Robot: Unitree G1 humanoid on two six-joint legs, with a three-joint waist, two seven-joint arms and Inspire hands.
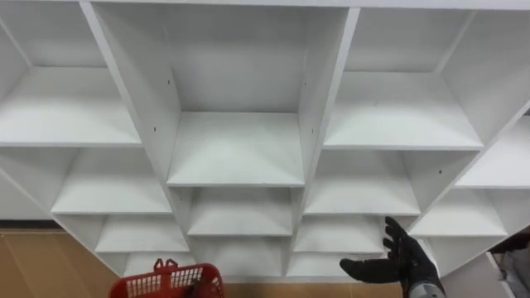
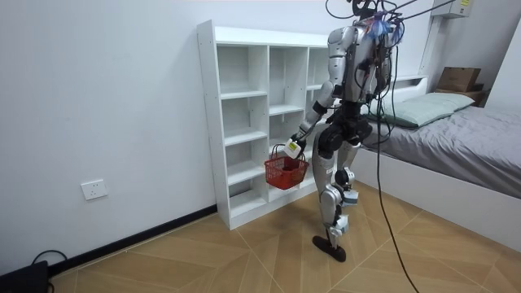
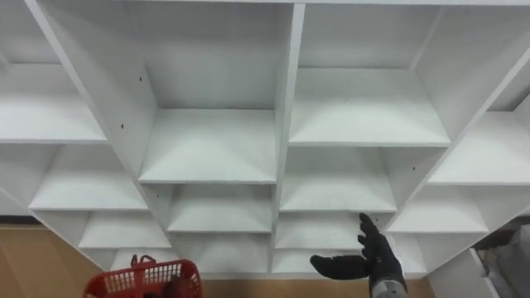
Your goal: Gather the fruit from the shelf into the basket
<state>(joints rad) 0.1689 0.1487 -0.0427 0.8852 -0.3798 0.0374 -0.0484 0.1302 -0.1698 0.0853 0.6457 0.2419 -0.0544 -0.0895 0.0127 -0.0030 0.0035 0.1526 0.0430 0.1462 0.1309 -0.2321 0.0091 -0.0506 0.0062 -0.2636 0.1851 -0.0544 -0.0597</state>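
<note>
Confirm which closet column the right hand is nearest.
The column just right of the centre one: the open right hand is before its lowest shelves. The left hand holds the red basket further left.

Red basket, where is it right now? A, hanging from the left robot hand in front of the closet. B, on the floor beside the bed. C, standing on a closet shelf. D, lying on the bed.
A: the red basket hangs by its handle from the left robot hand, in the air before the white closet.
</note>
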